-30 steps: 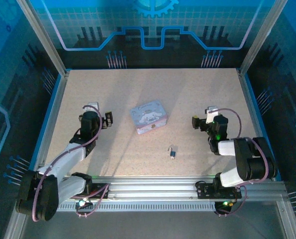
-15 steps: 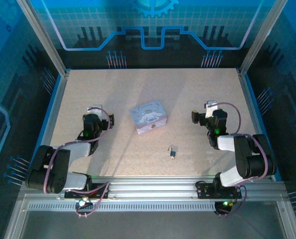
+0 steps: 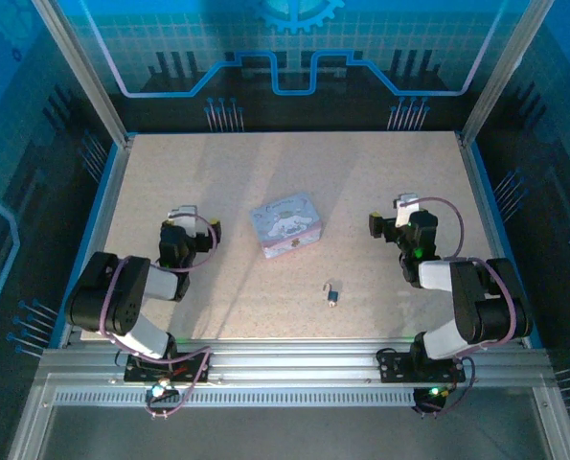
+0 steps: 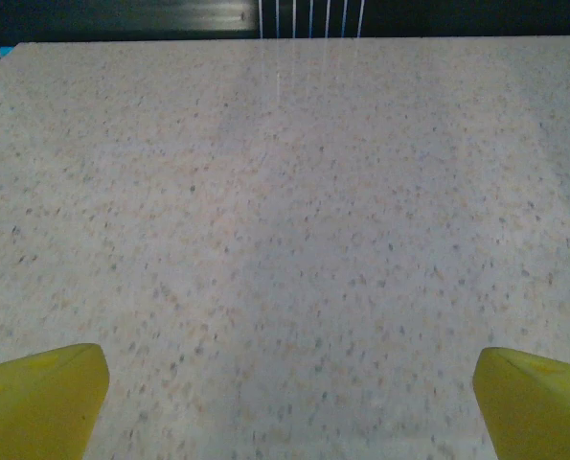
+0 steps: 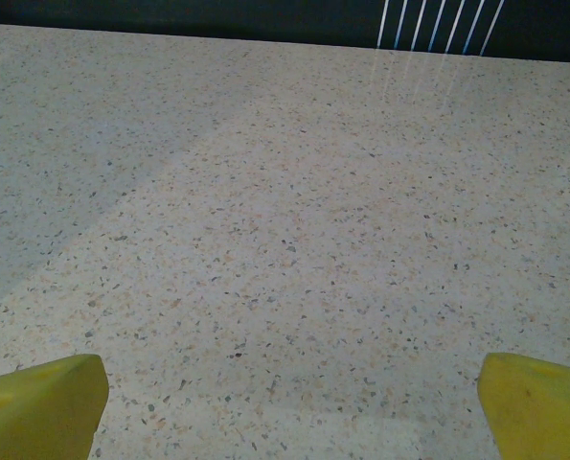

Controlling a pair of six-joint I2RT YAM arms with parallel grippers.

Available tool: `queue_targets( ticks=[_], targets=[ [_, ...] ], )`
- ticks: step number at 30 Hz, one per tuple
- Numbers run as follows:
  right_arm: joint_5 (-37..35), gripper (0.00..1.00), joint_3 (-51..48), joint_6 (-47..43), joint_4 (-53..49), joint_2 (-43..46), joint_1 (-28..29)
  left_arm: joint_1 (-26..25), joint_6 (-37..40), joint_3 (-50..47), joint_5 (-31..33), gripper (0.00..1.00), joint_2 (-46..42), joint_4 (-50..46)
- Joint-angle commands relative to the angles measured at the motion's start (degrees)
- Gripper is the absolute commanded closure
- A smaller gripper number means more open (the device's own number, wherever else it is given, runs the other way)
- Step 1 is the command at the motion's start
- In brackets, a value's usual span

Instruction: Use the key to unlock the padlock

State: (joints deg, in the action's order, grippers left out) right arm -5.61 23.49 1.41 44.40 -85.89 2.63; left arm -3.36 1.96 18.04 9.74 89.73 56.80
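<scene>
From above, the padlock (image 3: 331, 292) lies near the front of the speckled table (image 3: 265, 172), with the pale blue box (image 3: 285, 225) behind it and apart. Left wrist: the left gripper (image 4: 285, 393) is spread wide over bare tabletop. Right wrist: the right gripper (image 5: 285, 398) gapes too, with a dark wall beyond.

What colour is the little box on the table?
Pale blue with a white cartoon figure on top. The box shows best in the top view.

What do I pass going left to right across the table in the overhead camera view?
left gripper → pale blue box → padlock → right gripper
</scene>
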Motion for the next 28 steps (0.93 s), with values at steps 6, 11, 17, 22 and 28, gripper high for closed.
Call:
queue_targets(
  ticks=[6, 11, 17, 22, 28],
  targets=[
    [-1.46, 0.0, 0.59, -0.86, 0.04, -0.26, 1.08, 4.24, -3.28, 3.54, -6.22, 0.01, -0.85, -3.5],
    [-2.22, 0.0, 0.68, -1.37, -0.02, -0.25, 1.63, 4.24, -3.21, 3.5, -6.28, 0.01, -0.88, -3.52],
    [-2.32, 0.0, 0.7, -1.33, -0.02, -0.25, 1.76, 4.23, -3.26, 3.46, -6.3, 0.01, -0.82, -3.36],
    [-2.13, 0.0, 0.86, -1.36, -0.29, -0.4, 1.76, 4.19, -3.27, 3.48, -6.27, 0.01, -0.83, -3.39],
    [-2.12, 0.0, 0.86, -1.24, -0.28, -0.33, 1.71, 4.21, -3.19, 3.49, -6.18, 0.01, -0.85, -3.38]
  ],
)
